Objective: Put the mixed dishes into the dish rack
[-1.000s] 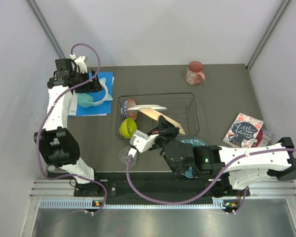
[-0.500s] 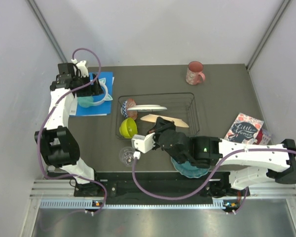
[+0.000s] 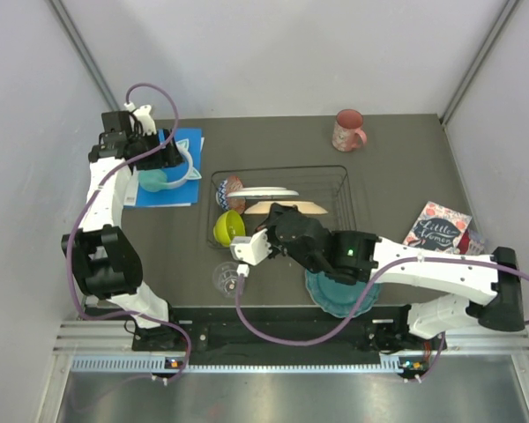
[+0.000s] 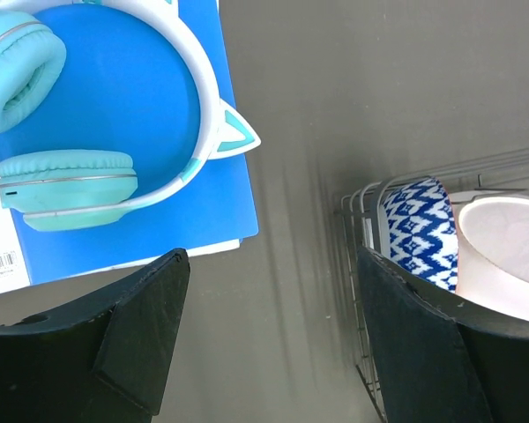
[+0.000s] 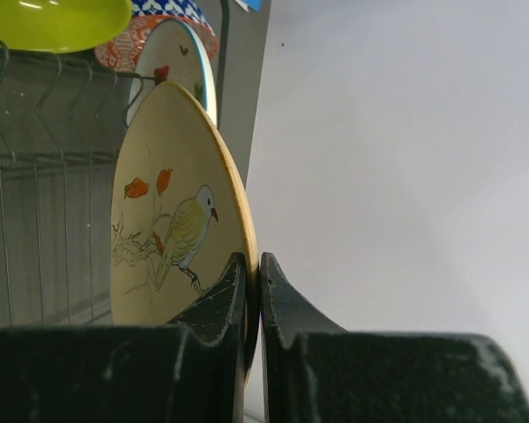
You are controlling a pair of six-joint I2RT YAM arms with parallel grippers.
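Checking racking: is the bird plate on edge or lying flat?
On edge: from above the plate shows only a thin sliver, its rim pinched in the right gripper.

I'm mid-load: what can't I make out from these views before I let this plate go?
Top view: the teal scalloped plate is partly under the right arm.
Right wrist view: the lower rim of the cream floral plate is behind the right pincer, so where it sits in the dish rack is hidden.
Top view: the small clear glass is too small to tell whether it is upright.
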